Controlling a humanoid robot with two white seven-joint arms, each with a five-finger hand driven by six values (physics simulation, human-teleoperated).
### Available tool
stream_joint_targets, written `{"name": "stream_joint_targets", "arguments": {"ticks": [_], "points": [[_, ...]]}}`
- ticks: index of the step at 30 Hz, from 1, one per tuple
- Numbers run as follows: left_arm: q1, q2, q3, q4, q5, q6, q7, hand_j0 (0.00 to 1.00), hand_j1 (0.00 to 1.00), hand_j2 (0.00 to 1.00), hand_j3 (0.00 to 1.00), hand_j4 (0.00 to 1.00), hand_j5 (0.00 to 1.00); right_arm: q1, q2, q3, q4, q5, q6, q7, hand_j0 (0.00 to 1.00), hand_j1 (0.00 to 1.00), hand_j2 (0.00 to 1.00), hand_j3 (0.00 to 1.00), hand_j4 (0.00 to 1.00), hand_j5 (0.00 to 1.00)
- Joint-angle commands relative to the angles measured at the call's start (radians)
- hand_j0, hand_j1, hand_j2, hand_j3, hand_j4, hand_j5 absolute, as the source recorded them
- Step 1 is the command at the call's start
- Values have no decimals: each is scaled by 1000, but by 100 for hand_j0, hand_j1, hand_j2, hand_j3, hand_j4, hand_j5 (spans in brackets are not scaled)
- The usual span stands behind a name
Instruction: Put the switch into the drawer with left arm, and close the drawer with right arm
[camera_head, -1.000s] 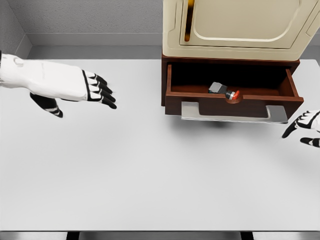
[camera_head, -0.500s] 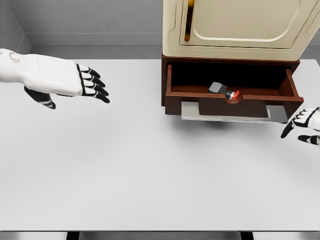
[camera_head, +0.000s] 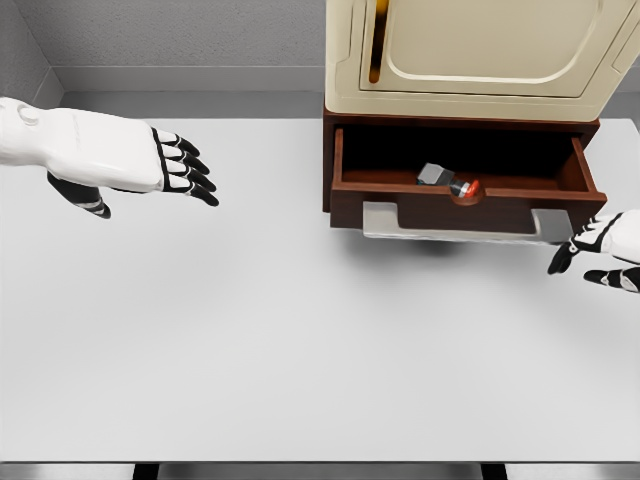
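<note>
Lying inside the open drawer (camera_head: 462, 205), the switch (camera_head: 447, 180) rests.

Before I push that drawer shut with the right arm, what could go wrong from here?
The right robot hand sits at the far right end of the drawer front, near its handle. An off-centre push could skew the drawer and jam it. The switch lies loose against the front wall, so a hard shove may make it slide or roll. The left robot hand is well clear.
</note>
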Motion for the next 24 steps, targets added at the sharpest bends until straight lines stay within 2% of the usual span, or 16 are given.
{"name": "stream_joint_targets", "arguments": {"ticks": [1, 8, 15, 21, 24], "points": [[0, 0, 0, 0, 3, 2, 0, 100, 100, 100, 100, 100, 100, 0, 2, 9, -2, 1, -14, -7, 60, 60, 60, 60, 60, 60], [0, 0, 0, 0, 3, 2, 0, 100, 100, 100, 100, 100, 100, -52, 6, 43, 18, 1, -14, -7, 60, 60, 60, 60, 60, 60], [2, -2, 0, 0, 3, 2, 0, 100, 100, 100, 100, 100, 100, -113, 11, 94, 108, 1, -14, -7, 62, 62, 62, 62, 62, 62], [2, -4, 0, 2, 5, 2, 0, 100, 100, 100, 100, 100, 100, -136, 19, 135, 104, 7, -14, -7, 62, 62, 62, 62, 62, 62], [2, -4, 0, 0, 3, 2, 0, 100, 100, 100, 100, 100, 100, -150, 19, 157, 16, 10, -14, -7, 62, 62, 62, 62, 62, 62]]}}
